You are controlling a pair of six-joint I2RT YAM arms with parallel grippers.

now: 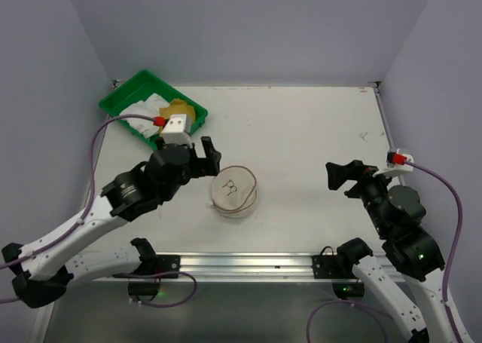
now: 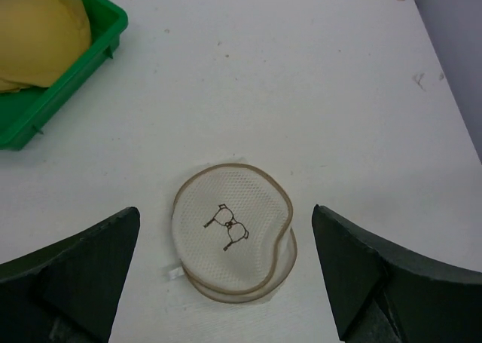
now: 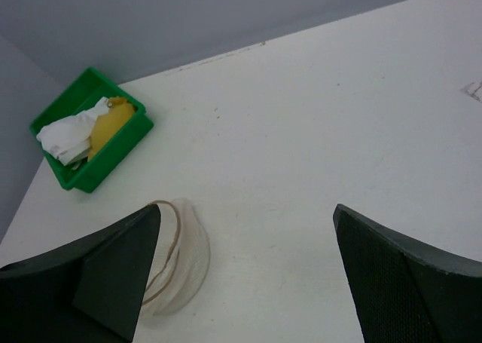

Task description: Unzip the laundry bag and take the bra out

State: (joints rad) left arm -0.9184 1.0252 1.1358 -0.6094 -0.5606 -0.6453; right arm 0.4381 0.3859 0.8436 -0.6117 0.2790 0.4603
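While both arms hover over white desk (image 1: pixel 316 124), small cream-white round mesh laundry bag (image 1: pixel 234 191) lies flat, lid with black bra drawing facing up. Left jaws spread wide, holding nothing; bag just ahead, centred between them, untouched. Right jaws also wide open, empty; bag well apart, ahead to their left. Green rectangular plastic tray (image 1: pixel 129 96) holding yellow and white fabric sits ahead-left of left jaws.

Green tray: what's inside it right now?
The green tray holds a crumpled white cloth and a yellow padded piece beside it. Whatever lies beneath them is covered, and the tray floor only partly.
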